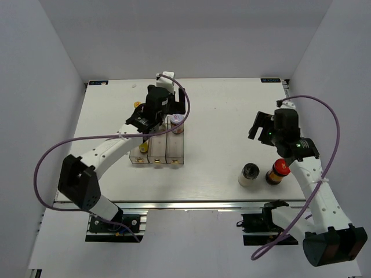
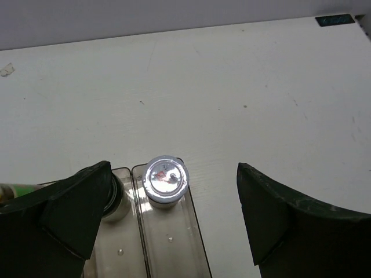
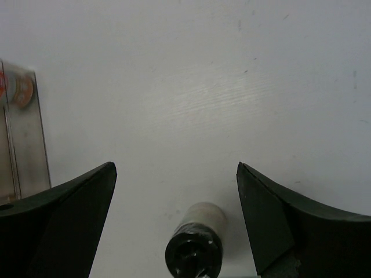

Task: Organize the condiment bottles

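A shiny-lidded jar [image 1: 177, 120] stands at the far end of the clear tray's [image 1: 157, 152] right compartment; it also shows in the left wrist view [image 2: 166, 178]. A dark-lidded shaker [image 2: 114, 196] stands in the middle compartment, half hidden by my finger. My left gripper [image 1: 152, 119] hovers open and empty above these [image 2: 174, 168]. A tiny yellow-capped bottle [image 1: 137, 105] shows beside the left arm. A black-lidded shaker [image 1: 250, 174] and a red-lidded dark jar [image 1: 278, 172] stand at the front right. My right gripper [image 1: 262, 128] is open above and beyond the shaker [image 3: 194, 249]. The slim red bottle is hidden.
The tray's middle and right near ends hold no bottles. Its right wall and the jar show at the left edge of the right wrist view [image 3: 23, 139]. White walls enclose the table on three sides. A purple cable loops over each arm.
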`<state>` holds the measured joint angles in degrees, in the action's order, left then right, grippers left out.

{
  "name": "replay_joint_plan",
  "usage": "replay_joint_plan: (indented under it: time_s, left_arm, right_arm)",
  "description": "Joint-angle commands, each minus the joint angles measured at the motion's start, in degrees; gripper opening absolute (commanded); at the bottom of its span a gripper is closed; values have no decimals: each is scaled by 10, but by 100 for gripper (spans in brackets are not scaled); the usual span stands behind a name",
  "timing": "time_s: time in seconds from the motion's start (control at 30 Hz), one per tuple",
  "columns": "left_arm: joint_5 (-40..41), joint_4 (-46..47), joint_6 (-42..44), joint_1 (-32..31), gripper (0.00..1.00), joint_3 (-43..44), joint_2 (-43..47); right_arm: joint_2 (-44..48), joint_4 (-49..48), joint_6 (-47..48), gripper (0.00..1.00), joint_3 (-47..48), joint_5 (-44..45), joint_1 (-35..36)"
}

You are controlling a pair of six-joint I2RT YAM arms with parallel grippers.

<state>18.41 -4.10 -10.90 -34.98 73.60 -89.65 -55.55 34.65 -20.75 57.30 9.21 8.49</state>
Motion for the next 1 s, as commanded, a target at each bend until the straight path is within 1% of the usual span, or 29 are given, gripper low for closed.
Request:
replay_joint_plan:
  time_s: [0.0,0.03,0.1,0.13,0.17,0.23,0.27,0.37,0.5,0.63,0.8,0.97]
  left_arm:
    - [-11,-54,-21,2,98,-27,65]
    - [6,-58,-34,2,98,-38,89]
    - [29,-85,-55,2,98,-70,115]
    - [49,-89,-73,2,98,-83,142]
    - [57,-91,-76,2,98,-95,154]
    - [67,-93,-78,2,98,-117,183]
    - [88,-99,-84,2,98,-120,191]
    - [103,-100,-92,2,98,-129,209]
    - [109,-97,-90,2,98,-131,207]
    - [104,-98,-91,2,98,-129,198]
    - [116,-98,-91,2,98,-131,203]
    - [123,-94,-91,2,98,-138,214]
  right_arm:
    - [2,62,-6,89,14,43,74]
    - [-1,76,-21,89,14,65,123]
    - [-11,124,-42,89,13,122,164]
    - [-16,138,-59,89,12,130,186]
    - [-23,167,-67,89,9,138,194]
    - [-27,195,-92,89,-4,168,208]
    - [-29,210,-116,89,-10,178,209]
    - [-30,224,-139,89,-36,172,211]
    - [-27,212,-134,89,-70,134,220]
    - [-27,218,-143,89,-85,142,223]
    - [-36,212,-154,89,-104,129,224]
    - [-37,195,-152,70,-107,112,224]
